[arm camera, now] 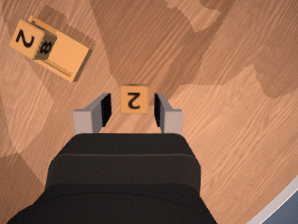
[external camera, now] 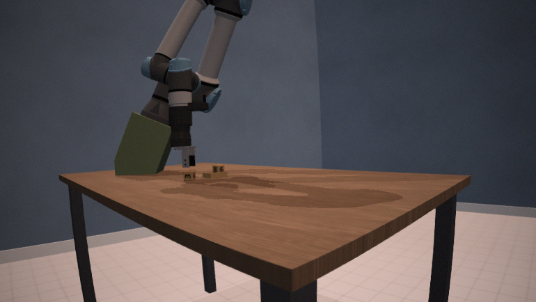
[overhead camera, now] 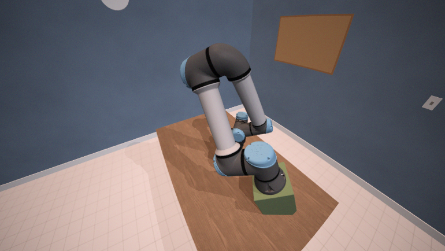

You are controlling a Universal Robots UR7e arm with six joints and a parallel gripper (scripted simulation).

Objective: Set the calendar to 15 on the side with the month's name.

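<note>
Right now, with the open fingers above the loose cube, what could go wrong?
1. The gripper straddles the loose cube with little room to spare; a small offset could land a finger on it and knock it.
2. The tray already holds one cube at one end; setting the second in could nudge the tray or that cube.

Top view looks down from high behind the arm, exterior sits low across the table (external camera: 285, 225), wrist looks straight down.
</note>
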